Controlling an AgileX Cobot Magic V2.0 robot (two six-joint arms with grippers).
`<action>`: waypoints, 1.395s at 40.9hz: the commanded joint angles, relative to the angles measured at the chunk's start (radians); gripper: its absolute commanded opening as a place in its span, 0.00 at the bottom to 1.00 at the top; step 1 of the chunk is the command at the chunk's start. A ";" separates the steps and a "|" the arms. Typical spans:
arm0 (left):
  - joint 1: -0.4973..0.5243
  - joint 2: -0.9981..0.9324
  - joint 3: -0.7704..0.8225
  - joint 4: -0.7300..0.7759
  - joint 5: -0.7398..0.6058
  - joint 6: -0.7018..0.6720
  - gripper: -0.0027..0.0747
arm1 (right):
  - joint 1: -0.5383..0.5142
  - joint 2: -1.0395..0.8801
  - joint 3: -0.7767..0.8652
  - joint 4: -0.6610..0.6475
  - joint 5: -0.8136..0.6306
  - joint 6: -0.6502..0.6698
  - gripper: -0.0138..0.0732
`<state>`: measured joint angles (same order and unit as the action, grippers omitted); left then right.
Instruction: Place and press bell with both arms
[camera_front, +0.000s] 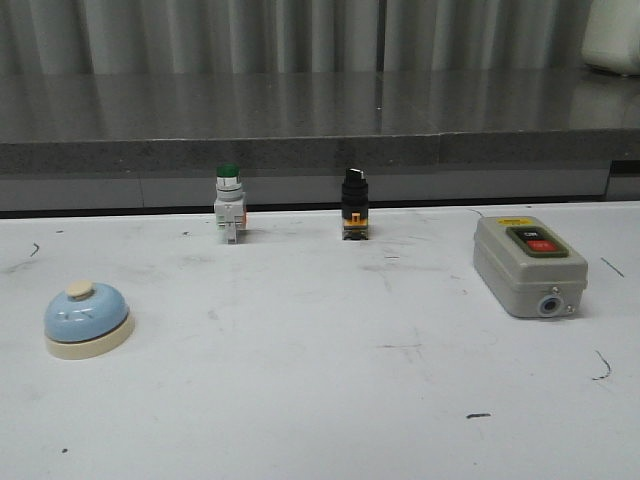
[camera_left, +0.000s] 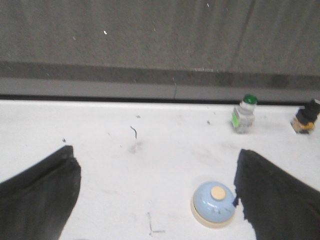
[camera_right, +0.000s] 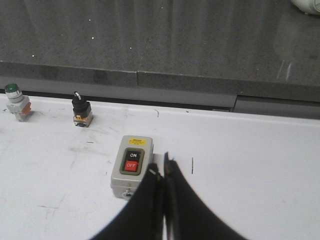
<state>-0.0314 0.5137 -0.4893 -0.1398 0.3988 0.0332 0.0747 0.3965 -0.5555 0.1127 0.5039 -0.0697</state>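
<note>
Front view: bell (camera_front: 87, 319) near table's (camera_front: 320, 400) left edge.

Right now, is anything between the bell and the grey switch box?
No. In the front view, only bare, scuffed table separates the bell from the switch box. The green-capped button and black selector switch stand farther back.

A lab test bench: scuffed white table (camera_front: 320, 400), industrial switches, grey stone ledge (camera_front: 300, 110) behind
</note>
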 joint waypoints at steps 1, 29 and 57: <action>-0.064 0.129 -0.050 -0.021 -0.062 0.013 0.79 | -0.003 0.014 -0.037 0.004 -0.072 -0.001 0.08; -0.281 1.008 -0.496 -0.015 0.180 0.013 0.79 | -0.003 0.014 -0.037 0.004 -0.072 -0.001 0.08; -0.281 1.344 -0.721 0.027 0.394 0.011 0.74 | -0.003 0.014 -0.037 0.004 -0.072 -0.001 0.08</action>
<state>-0.3055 1.8943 -1.1789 -0.1060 0.7855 0.0476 0.0747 0.3965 -0.5555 0.1127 0.5039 -0.0699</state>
